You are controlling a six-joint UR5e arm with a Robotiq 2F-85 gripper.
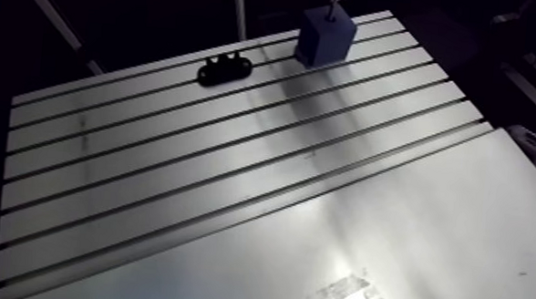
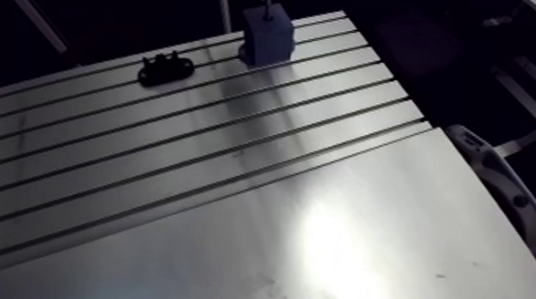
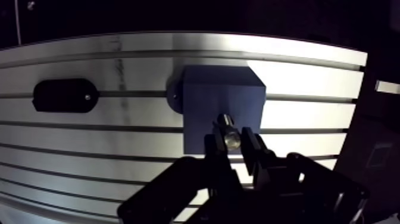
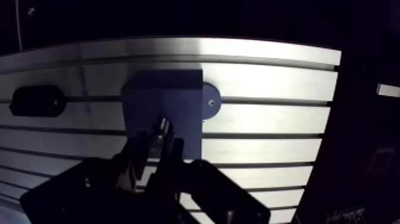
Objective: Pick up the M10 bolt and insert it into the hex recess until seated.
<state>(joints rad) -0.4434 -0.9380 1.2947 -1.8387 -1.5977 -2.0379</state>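
While jaws grip the bolt (image 3: 228, 131), it stands in the blue block (image 3: 208, 98).

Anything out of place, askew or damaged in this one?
Nothing stands out. The gripper is shut on the bolt in the blue block, which sits flat on the slotted table. The black fixture lies apart beside it. Nothing looks spilled or damaged.

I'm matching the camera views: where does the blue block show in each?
Arm view: the blue block stands near the table's far edge, right of the black oval part.
Wrist view: the block sits just ahead of the gripper and the bolt it holds.
Shared landmark: the black oval part, beside the block in both.
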